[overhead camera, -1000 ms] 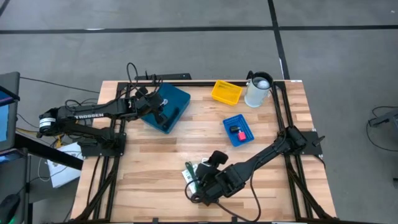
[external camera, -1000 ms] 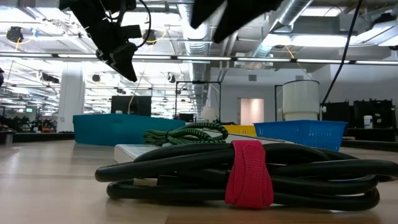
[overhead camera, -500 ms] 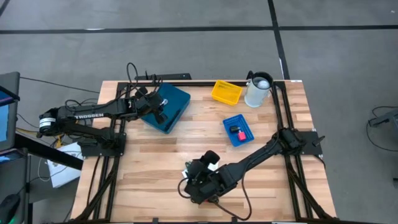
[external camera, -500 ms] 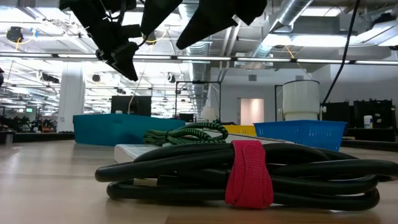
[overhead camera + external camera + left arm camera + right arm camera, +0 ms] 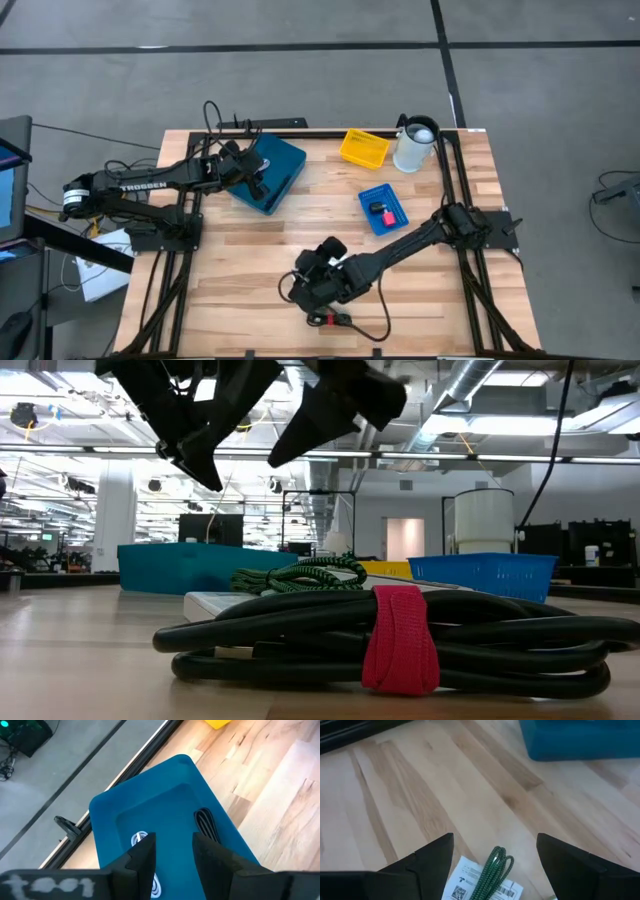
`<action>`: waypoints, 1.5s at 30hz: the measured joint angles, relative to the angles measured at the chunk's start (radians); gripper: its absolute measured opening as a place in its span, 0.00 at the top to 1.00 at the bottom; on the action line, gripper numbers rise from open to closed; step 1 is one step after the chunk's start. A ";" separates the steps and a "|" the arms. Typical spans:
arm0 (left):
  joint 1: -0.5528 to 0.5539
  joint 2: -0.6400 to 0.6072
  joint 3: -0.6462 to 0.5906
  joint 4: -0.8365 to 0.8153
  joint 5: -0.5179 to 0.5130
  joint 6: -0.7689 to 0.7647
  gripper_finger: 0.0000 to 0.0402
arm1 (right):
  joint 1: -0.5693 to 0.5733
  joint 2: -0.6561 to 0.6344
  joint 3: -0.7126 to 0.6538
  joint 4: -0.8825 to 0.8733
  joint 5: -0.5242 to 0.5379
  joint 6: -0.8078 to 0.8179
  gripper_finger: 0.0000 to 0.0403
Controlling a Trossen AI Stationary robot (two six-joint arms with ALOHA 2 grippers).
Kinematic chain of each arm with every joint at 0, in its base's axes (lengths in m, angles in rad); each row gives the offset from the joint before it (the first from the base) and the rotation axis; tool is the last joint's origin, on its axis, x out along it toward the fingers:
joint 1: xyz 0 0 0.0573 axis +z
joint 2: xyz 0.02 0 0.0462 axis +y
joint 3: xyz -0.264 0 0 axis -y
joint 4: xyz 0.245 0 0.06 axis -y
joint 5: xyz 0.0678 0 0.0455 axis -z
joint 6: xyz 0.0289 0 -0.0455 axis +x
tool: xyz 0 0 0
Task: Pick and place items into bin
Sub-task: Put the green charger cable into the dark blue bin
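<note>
A white printed card (image 5: 470, 884) lies on the wood near the table's front, with a coiled green cord (image 5: 492, 869) on top of it. My right gripper (image 5: 495, 855) hovers above them, open wide, slanting down; the cord shows between its fingers, untouched. A black cord bundle (image 5: 400, 645), bound by a red strap (image 5: 400, 638), lies at the front edge (image 5: 335, 320). My left gripper (image 5: 173, 855) hangs open and empty above the teal bin (image 5: 285, 158) at the far left. A white cord (image 5: 142, 840) and a black cord (image 5: 205, 822) lie inside the bin.
A blue basket (image 5: 383, 210) with a small red and black piece stands right of centre. A yellow tray (image 5: 364, 148) and a white cylinder (image 5: 415, 145) stand at the back, right of centre. Bare wood lies between the bin and the card.
My right gripper has gone toward the table's left edge and sunk a little, rolling its wrist, and now stands over the card and green cord. Its fingers stay wide apart. The items lie as before.
</note>
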 joint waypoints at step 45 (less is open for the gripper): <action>0.000 0.000 0.000 0.000 -0.001 0.029 0.70 | -0.156 0.017 0.001 -0.025 -0.465 -0.077 0.30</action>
